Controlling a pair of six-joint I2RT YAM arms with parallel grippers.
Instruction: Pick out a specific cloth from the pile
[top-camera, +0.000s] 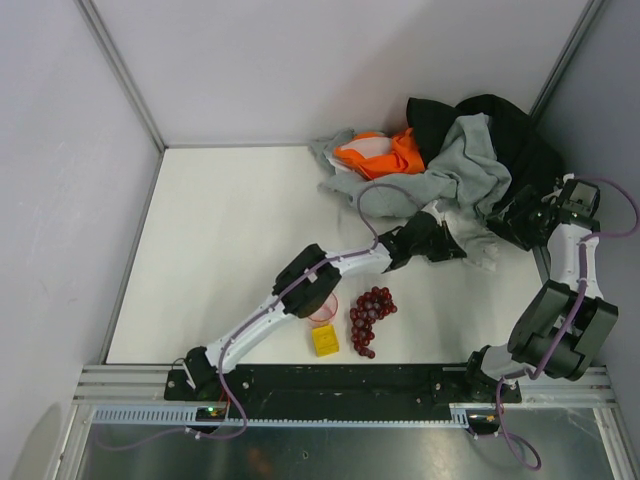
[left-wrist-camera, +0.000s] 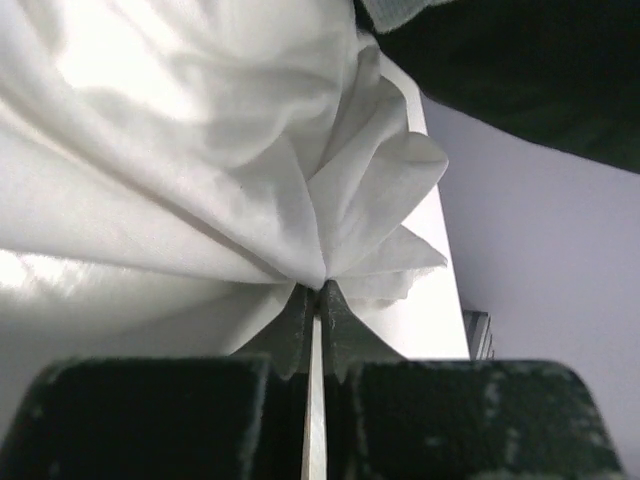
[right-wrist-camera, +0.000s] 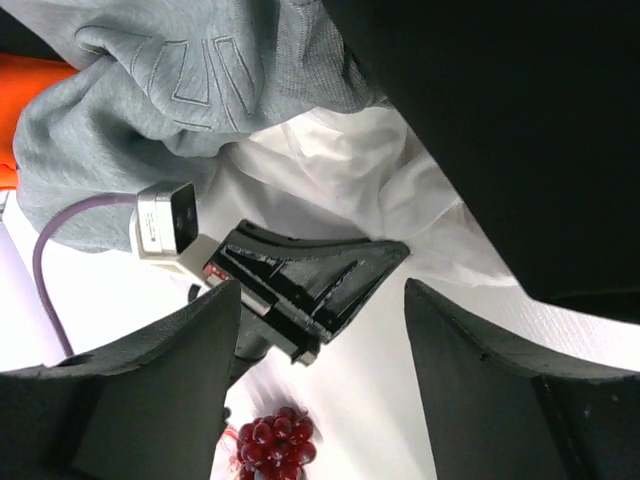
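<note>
Slippage risk: left claw (left-wrist-camera: 318, 292) pinches a thin fold of the cloth (left-wrist-camera: 200, 150), seemingly pinned under the pile (top-camera: 470, 160).

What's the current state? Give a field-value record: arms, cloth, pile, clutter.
left arm: jaws shut on the white cloth
right arm: jaws open, holding nothing, beside the black garment
white cloth: bunched, at the near edge of the pile
pile: far right corner; grey sweatshirt, orange garment, black garment
clutter: grapes, yellow block, pink cup, all by the left arm
</note>
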